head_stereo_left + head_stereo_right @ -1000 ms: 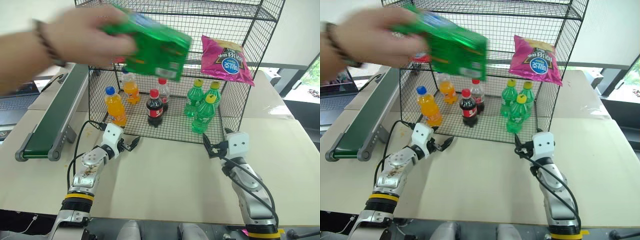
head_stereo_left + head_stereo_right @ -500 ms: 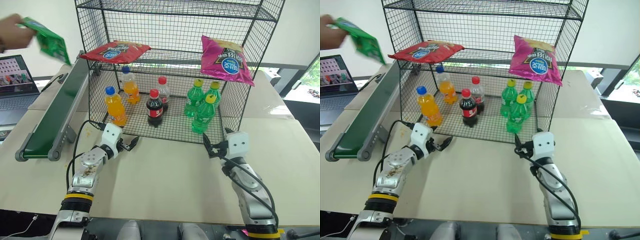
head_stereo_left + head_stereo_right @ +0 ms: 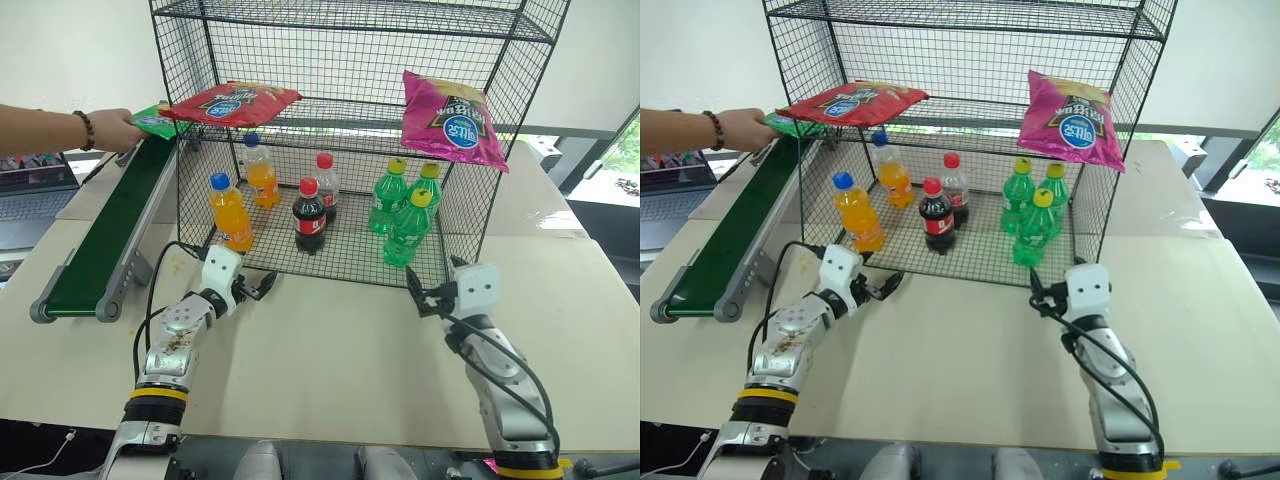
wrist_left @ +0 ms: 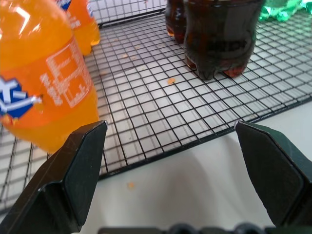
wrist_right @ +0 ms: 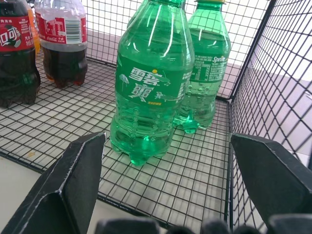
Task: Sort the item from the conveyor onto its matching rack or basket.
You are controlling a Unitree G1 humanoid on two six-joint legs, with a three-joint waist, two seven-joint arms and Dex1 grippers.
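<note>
A person's hand [image 3: 112, 130] at upper left of the head view is holding the green chip bag [image 3: 155, 120] over the far end of the conveyor [image 3: 110, 232], right beside the rack [image 3: 470, 215]; whether the bag is touching the belt, can't tell. On the rack's middle tier a red bag [image 3: 232, 101] is lying at the left and a magenta bag [image 3: 452, 122] is leaning at the right. Orange, cola and green bottles are standing on the bottom tier. Left gripper [image 3: 258, 288] is hovering left of centre above the table [image 3: 340, 370], fingers spread wide, holding nothing, pointing at the rack's front edge. Right gripper [image 3: 424, 297] is hovering lower right, fingers spread too, empty, facing the green bottles [image 5: 151, 87].
</note>
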